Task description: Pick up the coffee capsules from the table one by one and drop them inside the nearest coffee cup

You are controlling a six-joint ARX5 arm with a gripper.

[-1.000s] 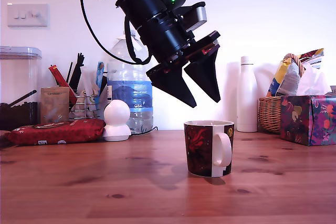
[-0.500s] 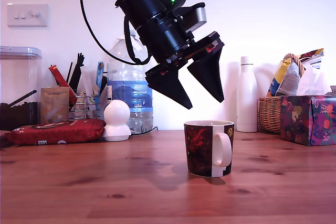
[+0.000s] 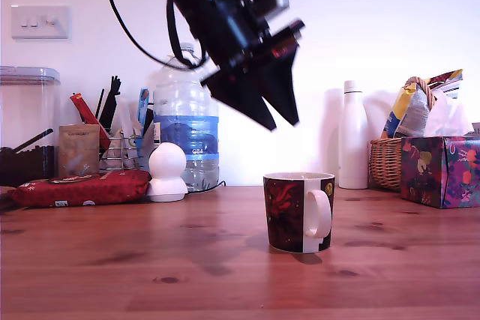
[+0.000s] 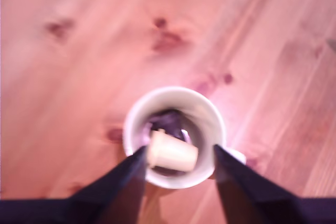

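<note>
Cream and dark capsules both lie inside the mug point(image 4: 176, 136): the cream capsule point(image 4: 172, 152) on its side atop the dark capsule point(image 4: 169, 120). Directly above hangs the end effector point(image 4: 178, 177), jaws closing and holding nothing, well clear of the rim. No capsule shows on the counter point(image 3: 150, 260), so the job looks finished. One risk: descending or swinging low could clip the rim or handle point(image 3: 320, 214) and tip the mug. Upward is free; the bottle point(image 3: 186, 127) and white flask point(image 3: 353, 136) stand behind, bare wood in front.
</note>
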